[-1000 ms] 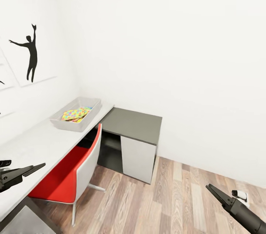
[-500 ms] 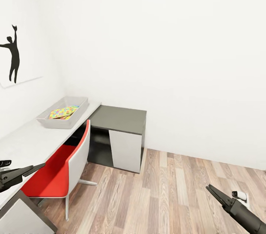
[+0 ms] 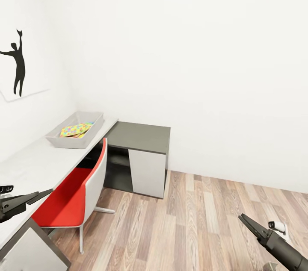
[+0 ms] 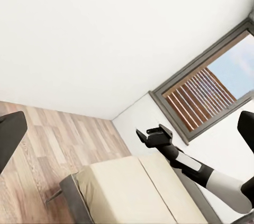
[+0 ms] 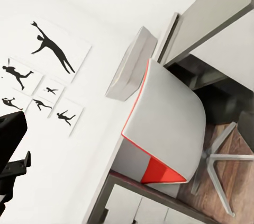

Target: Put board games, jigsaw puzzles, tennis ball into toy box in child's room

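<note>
The light grey toy box [image 3: 95, 122] stands on the pale table [image 3: 38, 162] by the left wall. Multicoloured jigsaw puzzles [image 3: 76, 129] lie inside it. In the right wrist view the toy box [image 5: 128, 70] shows side-on. My left gripper [image 3: 25, 199] hovers open and empty over the table's near end, its fingers [image 4: 9, 135] spread wide. My right gripper [image 3: 250, 223] hangs open and empty over the floor, far from the table, and the left wrist view catches that gripper [image 4: 152, 133] too. The bed [image 4: 132, 192] has cream pads. The board games and the tennis ball are out of view.
A red-and-white chair [image 3: 75, 200] is tucked under the table. The lower dark grey side section [image 3: 139, 136] with a white door adjoins it. Wood-plank floor [image 3: 201, 224] spreads to the right. Silhouette pictures [image 3: 17, 68] hang on the left wall, and a window [image 4: 206, 97] is beyond the bed.
The whole picture has shifted: the camera turned right, so the desk and toy box sit further left in the frame. Both grippers hold the same pose, open and empty.
</note>
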Tool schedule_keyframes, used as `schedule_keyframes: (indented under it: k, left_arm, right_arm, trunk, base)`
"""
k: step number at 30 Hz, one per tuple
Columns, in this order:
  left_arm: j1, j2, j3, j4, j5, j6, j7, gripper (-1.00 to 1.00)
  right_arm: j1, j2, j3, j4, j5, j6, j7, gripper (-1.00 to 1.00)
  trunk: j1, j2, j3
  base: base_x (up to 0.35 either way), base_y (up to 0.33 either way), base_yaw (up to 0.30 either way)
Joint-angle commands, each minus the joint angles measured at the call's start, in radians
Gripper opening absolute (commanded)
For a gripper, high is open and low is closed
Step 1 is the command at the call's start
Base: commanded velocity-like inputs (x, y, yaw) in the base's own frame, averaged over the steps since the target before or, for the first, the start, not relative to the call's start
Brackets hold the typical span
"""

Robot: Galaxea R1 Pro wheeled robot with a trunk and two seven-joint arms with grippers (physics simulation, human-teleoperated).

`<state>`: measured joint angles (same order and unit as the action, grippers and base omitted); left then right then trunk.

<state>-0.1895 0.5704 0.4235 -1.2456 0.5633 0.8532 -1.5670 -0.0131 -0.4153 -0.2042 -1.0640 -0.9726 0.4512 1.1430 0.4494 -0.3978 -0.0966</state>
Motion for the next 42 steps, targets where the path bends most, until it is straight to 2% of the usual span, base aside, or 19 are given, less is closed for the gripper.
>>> schedule_keyframes:
  k: [1,17,42]
  left_arm:
    - [-0.001,0.000,0.000,0.000,0.000,0.011,-0.004,1.00]
    - [-0.001,0.000,-0.002,0.000,0.001,0.010,-0.004,1.00]
    - [-0.001,-0.011,-0.010,-0.007,0.002,0.016,-0.004,1.00]
  right_arm:
    - [-0.001,0.000,0.000,0.000,-0.006,0.009,0.001,1.00]
    - [-0.001,0.006,0.000,-0.001,-0.006,0.008,0.001,1.00]
    - [-0.001,0.003,0.000,-0.001,-0.006,0.009,0.001,1.00]
  trunk:
    - [0.001,-0.002,-0.002]
    - [0.001,-0.002,-0.001]
    - [0.001,-0.002,0.010]
  base:
    - [-0.028,0.045,-0.014]
    - [-0.049,0.058,-0.006]
    - [-0.021,0.036,-0.080]
